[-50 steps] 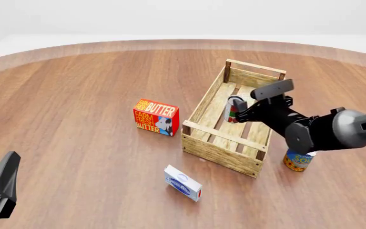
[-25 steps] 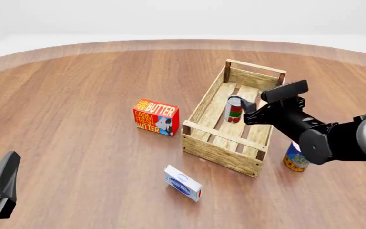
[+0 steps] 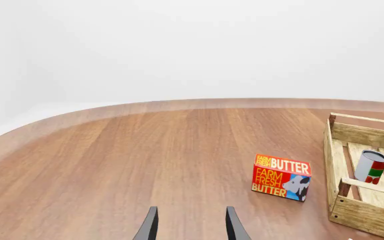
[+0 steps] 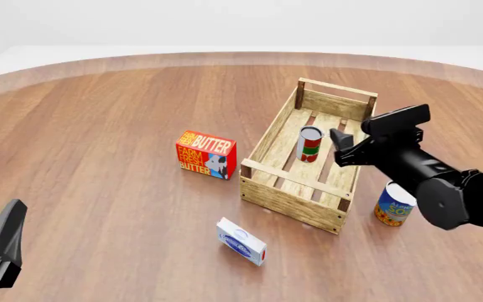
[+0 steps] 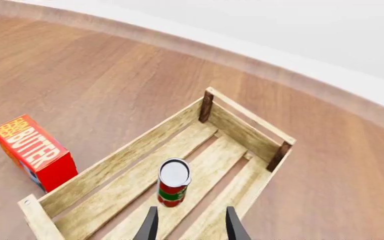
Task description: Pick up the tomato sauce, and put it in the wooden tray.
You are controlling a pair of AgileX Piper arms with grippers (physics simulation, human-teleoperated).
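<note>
The tomato sauce (image 4: 309, 144), a small can with a red, white and green label, stands upright on the slats inside the wooden tray (image 4: 288, 189). It also shows in the right wrist view (image 5: 173, 182) and the left wrist view (image 3: 371, 167). My right gripper (image 4: 339, 143) is open and empty, just right of the can and apart from it; its fingers (image 5: 149, 225) frame the can from behind. My left gripper (image 3: 190, 226) is open and empty at the near left of the table, far from the tray (image 3: 368, 212).
A red butter box (image 4: 205, 155) stands left of the tray. A small blue-and-white box (image 4: 241, 241) lies in front of the tray. A blue-and-yellow can (image 4: 392, 204) stands right of the tray's near corner, under my right arm.
My right gripper let go of the tomato sauce and drew back to the right and up. The can stays standing in the tray. The left arm has not moved.
</note>
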